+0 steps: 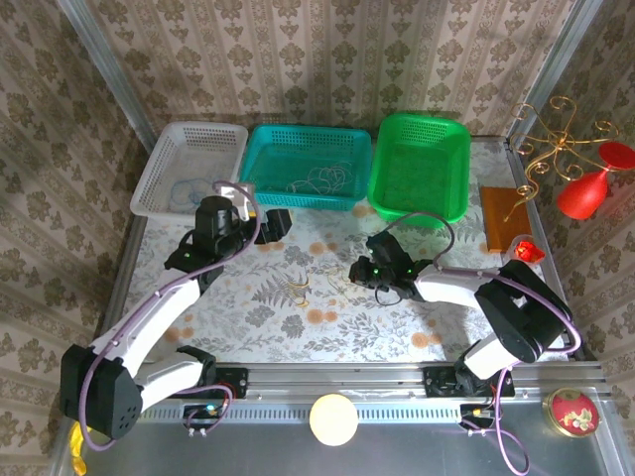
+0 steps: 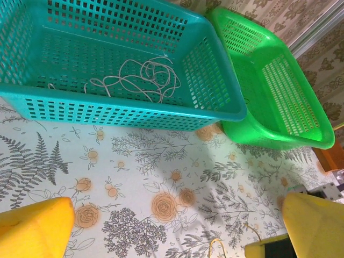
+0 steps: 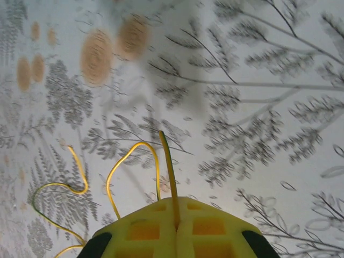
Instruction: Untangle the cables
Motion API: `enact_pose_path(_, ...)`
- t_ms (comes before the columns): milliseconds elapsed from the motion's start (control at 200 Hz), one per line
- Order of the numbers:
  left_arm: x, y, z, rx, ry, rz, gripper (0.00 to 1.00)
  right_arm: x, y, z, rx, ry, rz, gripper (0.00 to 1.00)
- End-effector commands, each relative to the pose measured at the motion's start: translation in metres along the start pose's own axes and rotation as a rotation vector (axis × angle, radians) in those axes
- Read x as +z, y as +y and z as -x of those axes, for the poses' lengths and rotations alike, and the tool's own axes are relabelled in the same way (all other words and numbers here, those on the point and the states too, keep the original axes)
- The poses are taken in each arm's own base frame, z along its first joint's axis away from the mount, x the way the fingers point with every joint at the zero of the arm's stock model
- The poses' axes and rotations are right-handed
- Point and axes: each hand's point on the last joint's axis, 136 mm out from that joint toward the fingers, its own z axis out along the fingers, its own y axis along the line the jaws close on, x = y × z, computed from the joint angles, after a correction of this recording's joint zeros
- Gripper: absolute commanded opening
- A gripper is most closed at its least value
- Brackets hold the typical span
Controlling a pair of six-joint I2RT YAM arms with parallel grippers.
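Flowery tablecloth (image 1: pixel 327 327) lies flat under it all. On it the thin yellow wire (image 3: pixel 131 156) curls in loose loops, one strand pinched between the blocky yellow pads of my right gripper (image 3: pixel 176 207), squeezed tight on it. A curly white wire (image 2: pixel 141 79) sits in the holey teal basket (image 2: pixel 134 113). A blue wire (image 1: pixel 187 186) lies in the white basket (image 1: pixel 151 178). My left gripper (image 2: pixel 174 226) hangs wide apart near the teal basket, holding nothing.
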Motion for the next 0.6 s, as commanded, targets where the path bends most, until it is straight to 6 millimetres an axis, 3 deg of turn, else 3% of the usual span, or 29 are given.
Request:
enact_pose_path(0, -0.007, -0.010, 0.001, 0.037, -0.033, -0.057, 1.00, -0.022, 0.023, 0.028, -0.060, -0.074, 0.036, 0.00)
enact_pose_path(320, -0.013, -0.048, -0.001, 0.030, -0.100, -0.316, 1.00, -0.127, 0.106, 0.091, -0.212, -0.248, 0.206, 0.00)
enact_pose_path(365, -0.015, -0.063, -0.003, 0.033, -0.101, -0.374, 1.00, -0.138, 0.115, 0.098, -0.225, -0.267, 0.223, 0.00)
enact_pose_path(460, -0.021, -0.079, 0.005, 0.028, -0.139, -0.450, 1.00, -0.157, 0.134, 0.109, -0.247, -0.292, 0.262, 0.00)
enact_pose_path(590, -0.026, -0.102, 0.013, 0.028, -0.170, -0.542, 1.00, -0.168, 0.150, 0.115, -0.256, -0.303, 0.309, 0.00)
